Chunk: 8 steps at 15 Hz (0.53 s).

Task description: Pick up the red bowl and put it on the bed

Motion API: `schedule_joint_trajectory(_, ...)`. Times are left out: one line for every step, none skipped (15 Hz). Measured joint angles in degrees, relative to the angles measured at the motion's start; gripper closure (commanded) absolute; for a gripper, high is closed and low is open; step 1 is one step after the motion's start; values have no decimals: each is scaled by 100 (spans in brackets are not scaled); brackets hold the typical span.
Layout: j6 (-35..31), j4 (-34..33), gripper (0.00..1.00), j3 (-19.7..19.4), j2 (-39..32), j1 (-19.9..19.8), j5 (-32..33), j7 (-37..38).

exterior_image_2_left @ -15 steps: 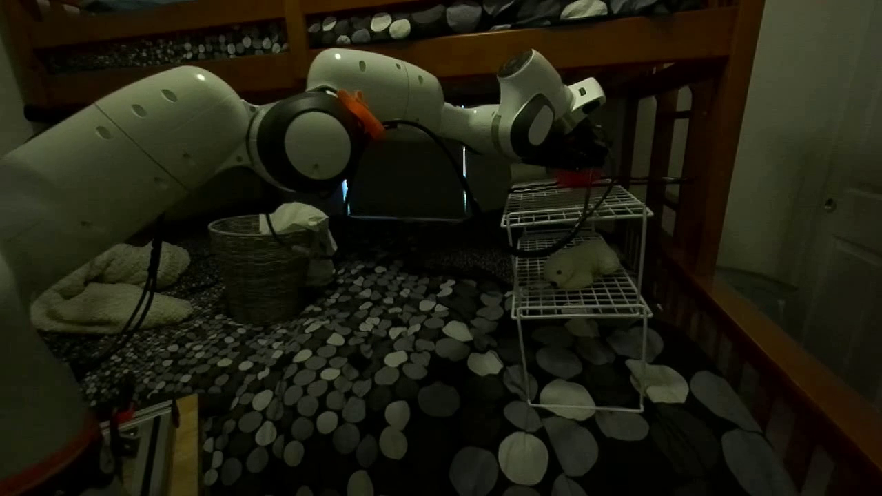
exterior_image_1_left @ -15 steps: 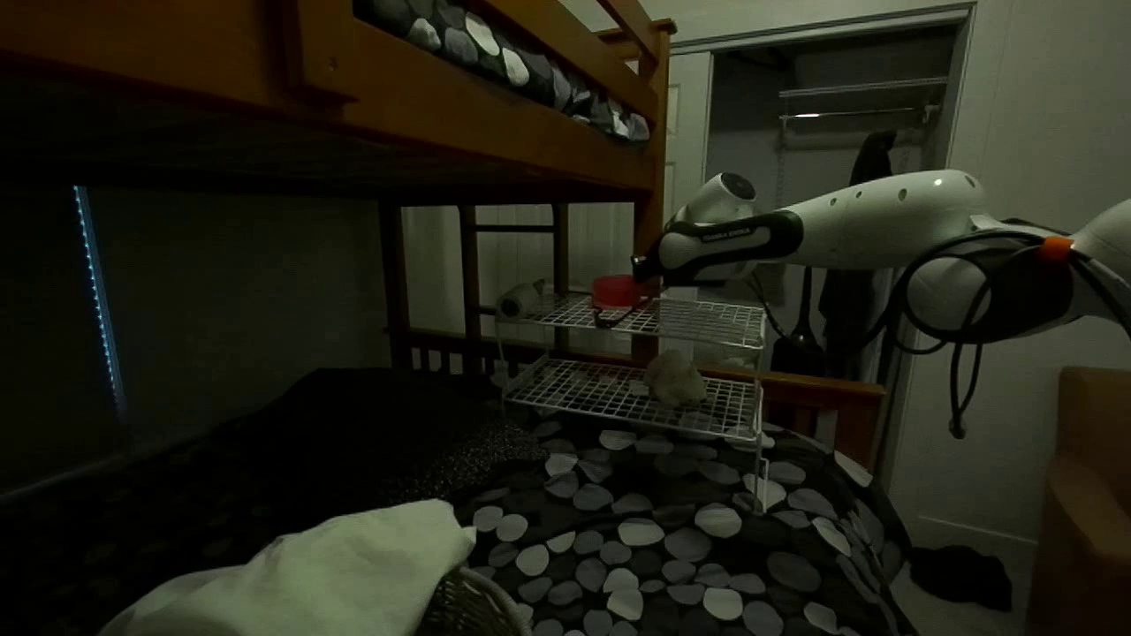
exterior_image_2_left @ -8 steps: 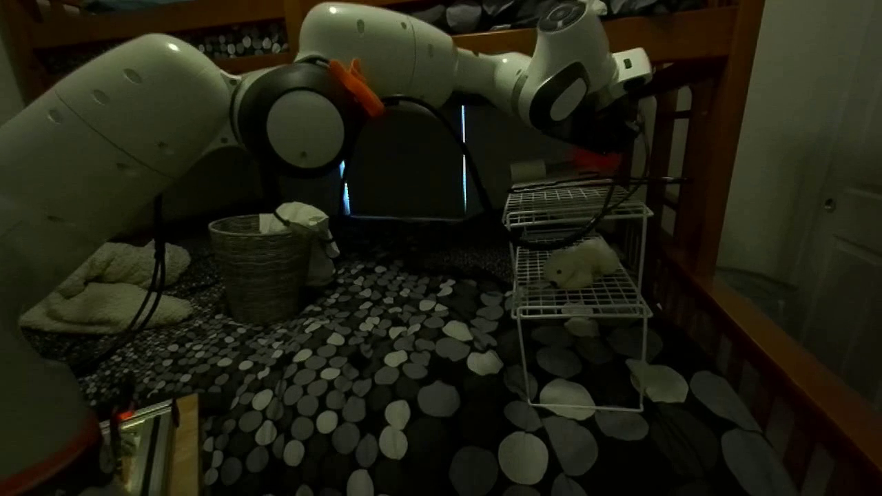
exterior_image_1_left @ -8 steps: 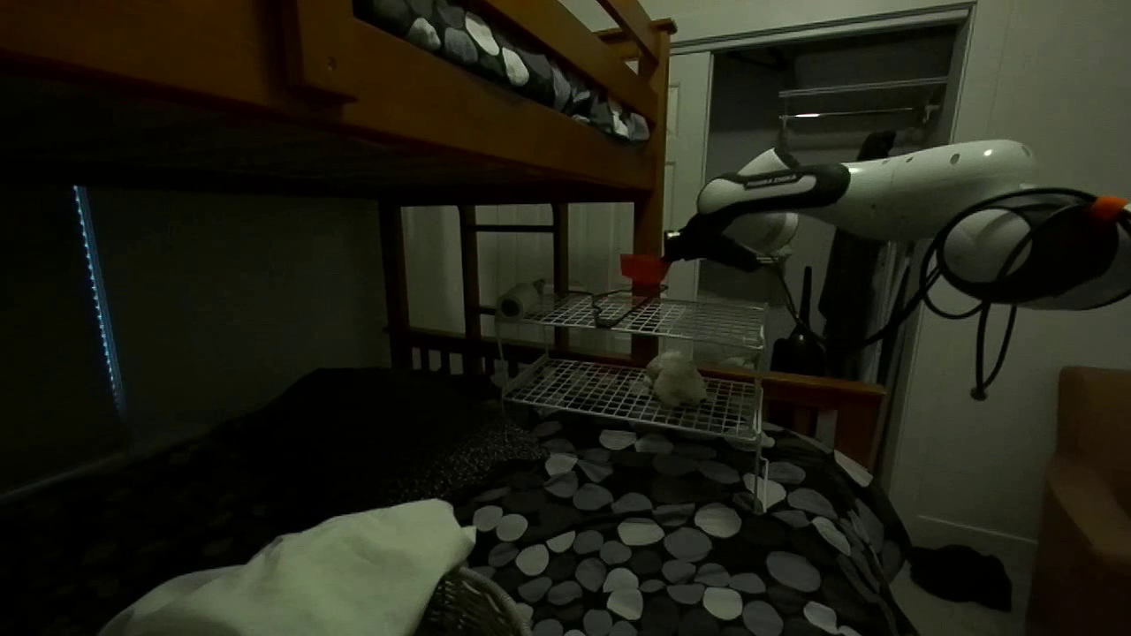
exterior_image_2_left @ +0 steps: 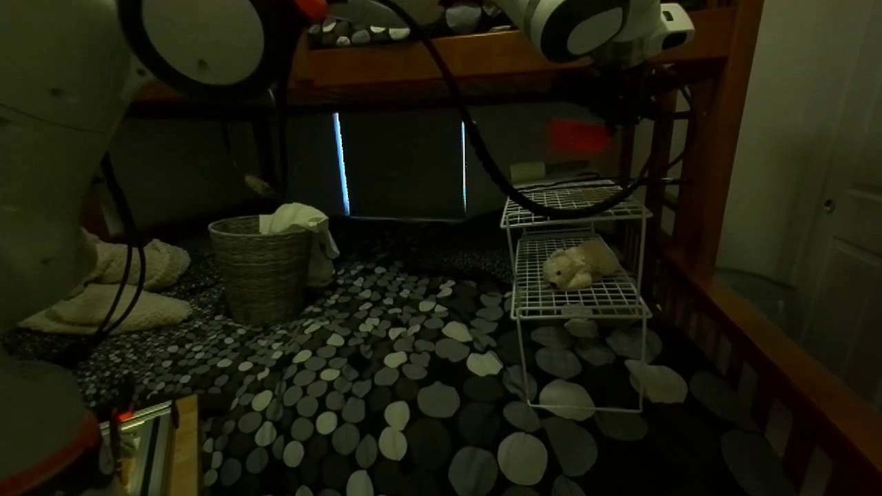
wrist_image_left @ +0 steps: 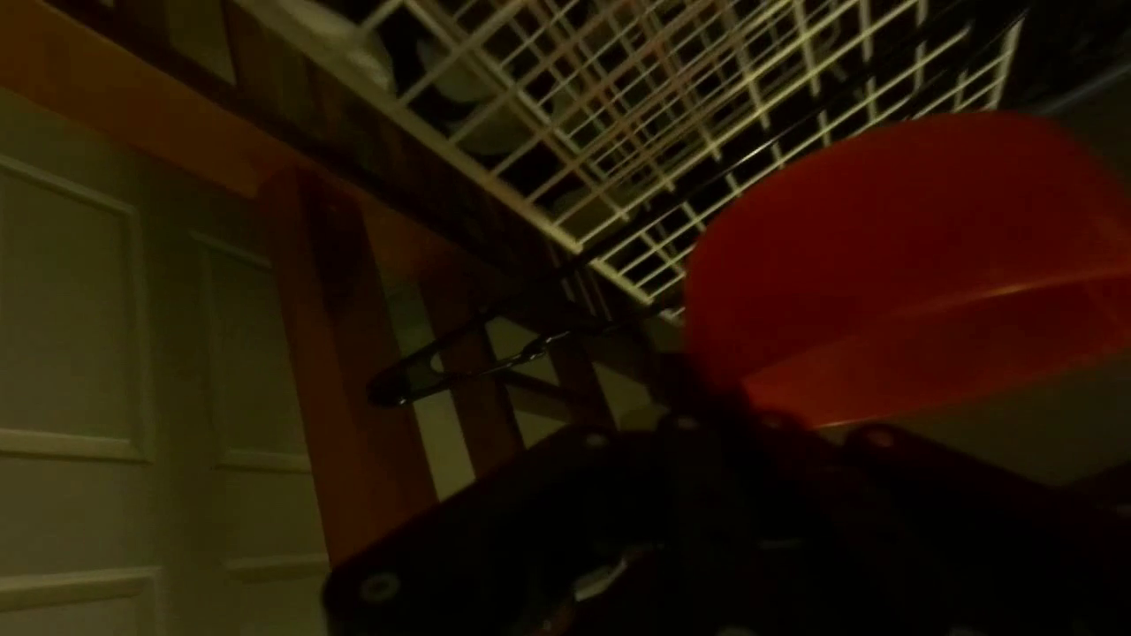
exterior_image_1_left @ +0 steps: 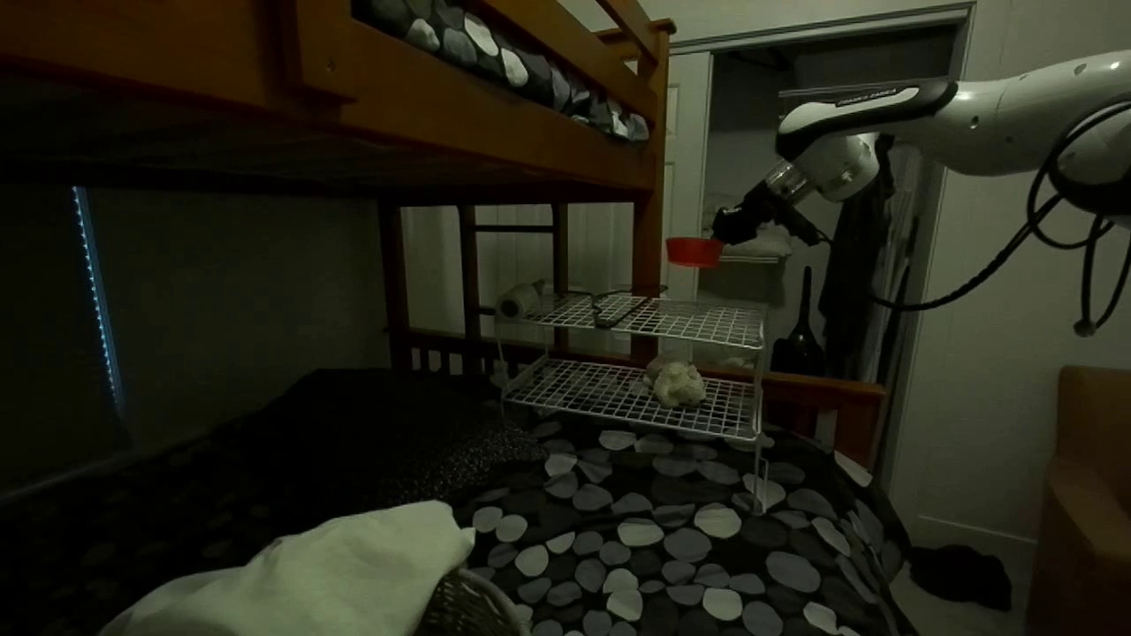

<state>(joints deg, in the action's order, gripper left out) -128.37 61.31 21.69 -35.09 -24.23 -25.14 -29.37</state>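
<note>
The red bowl hangs in the air above the white wire rack, and it also shows in the other views. My gripper is shut on the bowl's rim at one side. In the wrist view the dark fingertips meet at the bowl's near edge, and the picture there is dim. The bowl is roughly level in an exterior view and apart from the rack. The bed with its black dotted cover lies below the rack and around it, and it fills the lower part of an exterior view.
The white wire rack stands on the bed, with a pale plush toy on its lower shelf. A white roll and a black wire-like thing lie on top. A wicker basket holds pale cloth. The upper bunk's wooden rail hangs overhead.
The red bowl has risen off the rack's top shelf with my gripper. In an exterior view the arm and bowl have moved up and to the right.
</note>
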Motion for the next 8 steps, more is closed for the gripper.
schedule_joint_trajectory(295,230,99,79,216,-125,-76,-183)
schedule_joint_trajectory(575,468,99,161,432,-218,-146,-326)
schedule_joint_trajectory(819,715,99,235,642,-273,-193,-414)
schedule_joint_trajectory(1028,936,99,304,835,-279,-232,-428)
schedule_joint_trajectory(1145,1157,99,386,1003,-244,-240,-381)
schedule_joint_trajectory(1174,1391,99,466,1161,-165,-240,-266)
schedule_joint_trajectory(1174,1623,96,525,1301,-58,-232,-98)
schedule_joint_trajectory(1172,1811,96,416,1433,161,-258,84)
